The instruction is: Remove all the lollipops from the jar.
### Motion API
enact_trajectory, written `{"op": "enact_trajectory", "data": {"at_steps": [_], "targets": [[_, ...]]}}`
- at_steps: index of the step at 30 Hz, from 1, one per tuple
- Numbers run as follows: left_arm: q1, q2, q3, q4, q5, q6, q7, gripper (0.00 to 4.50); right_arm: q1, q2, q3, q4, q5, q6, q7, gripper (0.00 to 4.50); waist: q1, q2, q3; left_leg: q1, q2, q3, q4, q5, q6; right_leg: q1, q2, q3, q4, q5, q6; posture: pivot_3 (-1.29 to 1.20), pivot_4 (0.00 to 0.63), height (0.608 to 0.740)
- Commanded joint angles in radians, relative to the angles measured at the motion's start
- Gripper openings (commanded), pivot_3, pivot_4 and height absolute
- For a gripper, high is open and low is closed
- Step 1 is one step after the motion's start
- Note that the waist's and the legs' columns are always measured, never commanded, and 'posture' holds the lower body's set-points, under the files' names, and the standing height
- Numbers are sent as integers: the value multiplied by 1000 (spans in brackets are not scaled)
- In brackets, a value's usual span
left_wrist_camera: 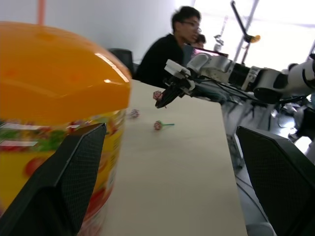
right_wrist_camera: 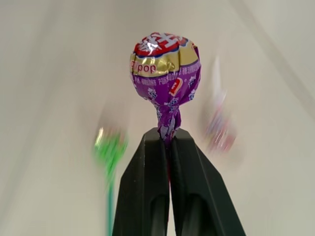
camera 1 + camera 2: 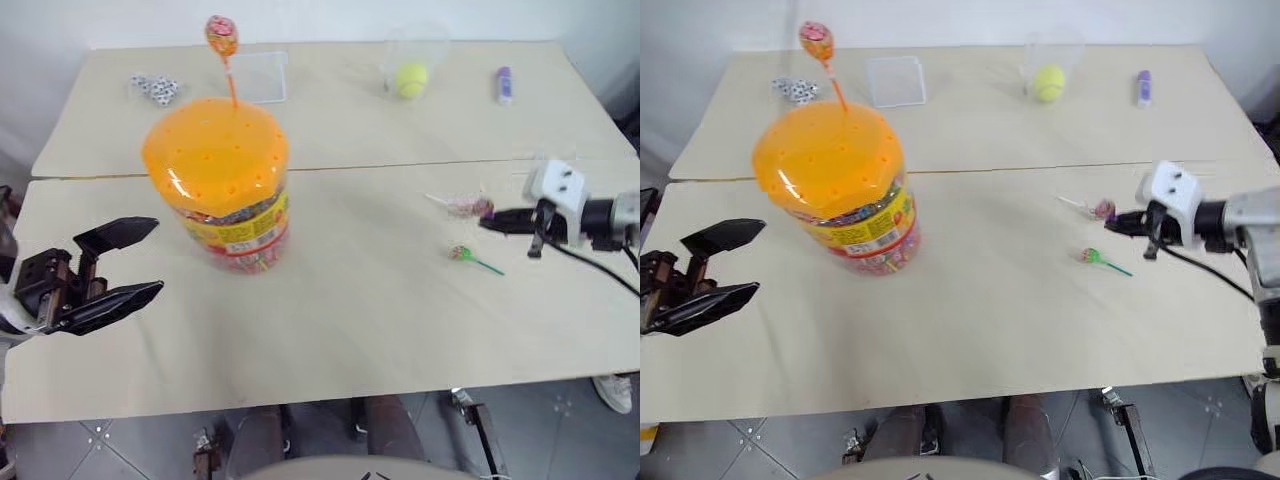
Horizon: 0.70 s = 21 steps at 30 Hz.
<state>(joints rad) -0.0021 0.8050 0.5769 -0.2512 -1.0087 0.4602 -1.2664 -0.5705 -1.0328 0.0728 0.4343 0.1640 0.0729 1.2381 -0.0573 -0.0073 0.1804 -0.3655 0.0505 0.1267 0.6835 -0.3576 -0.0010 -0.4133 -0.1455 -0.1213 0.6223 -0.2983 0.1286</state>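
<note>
The right end effector (image 2: 169,140) is pinching the purple lollipop (image 2: 165,69) by the twist of wrapper at the very base of its head, fingers pressed together around it; in the head views it sits at the right edge of the frame, low over the desk (image 3: 380,330). That grip is thin and near the fingertips, so a quick swing or a brush against the surface could let the candy pivot or slip out.

Two lollipops already lie on the desk just left of that end effector: the pink-white lollipop (image 3: 466,207) and, lower in the frame, the green lollipop (image 3: 462,254). Setting the purple one down among them risks nudging them, and they are round enough to roll toward the desk's near edge.

The left end effector (image 3: 128,262) is spread wide and holds nothing, at the lower left of the frame beside the jar (image 3: 222,185), which stands left of centre. One orange-pink lollipop (image 3: 222,36) still stands upright in the jar's orange lid (image 3: 215,150), upper left of centre. If the open fingers bump the jar's side, it could slide or tip, and the thin stick may bind in its hole if pulled at an angle.
</note>
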Motion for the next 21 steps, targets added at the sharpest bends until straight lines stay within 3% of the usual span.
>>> {"op": "enact_trajectory", "data": {"at_steps": [1, 3, 6, 11, 15, 17, 21], "targets": [[-13, -34, -13, -8, 40, -64, -1, 4500, -9, 13, -33, 108, -42, -57, -61, 23, -1, 0, 0, 0, 0, 0, 0, 0, 0, 0, 0, 0, 0, 0, 0, 0, 150, 740], [-18, -54, -27, -16, 47, -73, 8, 4500, -6, 18, -23, 195, -78, -92, -83, 23, 2, 0, 0, 0, 0, 0, 1, 0, 0, 0, 0, 1, 1, 0, 0, 0, 150, 740], [-14, -63, -41, -30, 44, -70, 5, 4500, -3, 25, -26, 262, -89, -134, -67, 721, 6, 0, 0, -2, 0, -1, 1, 0, 0, 0, 0, 0, 0, 0, 0, 0, 150, 740], [-2, -78, -19, -41, 6, -44, 42, 4500, -28, 45, -79, 220, -4, -140, 9, 2366, 16, 0, 0, -2, 0, -3, 1, 0, 0, 0, 0, -1, 0, 0, 0, 0, 150, 740], [-4, -132, 75, -8, -81, -28, 158, 4500, -80, 119, -156, -38, 253, 56, 141, 3739, 11, 1, 1, -2, 1, -4, 2, 0, 0, 0, 0, 0, 0, 0, 0, 0, 150, 740], [-16, -160, 123, 17, -116, -32, 219, 4500, -125, 159, -169, -156, 341, 163, 136, 4355, 11, 2, 1, -1, 1, -9, 2, 0, 0, 0, 0, 0, 2, 0, 0, 0, 150, 740], [-59, -212, 222, 72, -235, -21, 368, 4500, -311, 316, -158, -312, 507, 414, 4, 4432, 23, 1, 1, -1, 1, -11, 3, 0, 1, 0, -1, -1, 4, 0, 0, 0, 150, 740]]}}
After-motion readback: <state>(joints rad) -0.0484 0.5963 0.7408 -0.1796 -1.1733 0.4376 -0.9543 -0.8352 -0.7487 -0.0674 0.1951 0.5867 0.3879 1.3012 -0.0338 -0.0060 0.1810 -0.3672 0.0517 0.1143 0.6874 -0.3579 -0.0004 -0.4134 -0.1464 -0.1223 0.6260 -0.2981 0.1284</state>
